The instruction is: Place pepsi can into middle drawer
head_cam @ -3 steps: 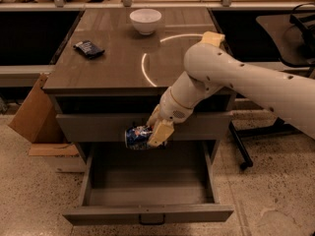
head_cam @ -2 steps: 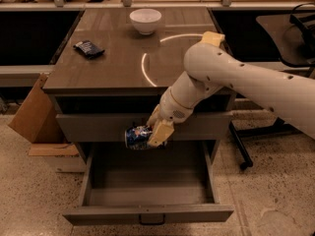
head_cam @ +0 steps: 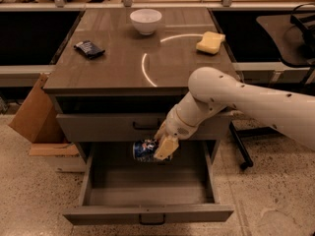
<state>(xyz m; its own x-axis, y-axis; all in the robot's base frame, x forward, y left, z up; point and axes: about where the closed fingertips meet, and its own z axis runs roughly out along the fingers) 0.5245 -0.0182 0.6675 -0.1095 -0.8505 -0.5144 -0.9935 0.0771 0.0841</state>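
The grey cabinet's middle drawer (head_cam: 147, 183) stood pulled open toward the viewer, and nothing could be seen inside its plain interior. At the left of the action, the pepsi can (head_cam: 142, 150) had dropped since a second earlier. It had hung level with the closed upper drawer front (head_cam: 98, 128). Now it hung lower, lying on its side in the air over the back part of the open drawer, near the drawer's centre line. It did not appear to touch the drawer floor, though this was hard to judge.

Just right of the can's middle, the gripper (head_cam: 160, 150) was clamped around it, with one tan finger (head_cam: 167, 146) lying across the can's right end. The lowering suggested the placing step was well advanced. What probably remained was a little more descent and then letting go.

Further right, the white arm (head_cam: 236, 97) reached in from the right edge. Its forearm ran left to a rounded elbow, and the lower link slanted down and left to the wrist. The elbow also sat lower than before. As a result the yellow sponge (head_cam: 210, 42) on the cabinet top, earlier partly hidden behind the elbow, now showed whole.
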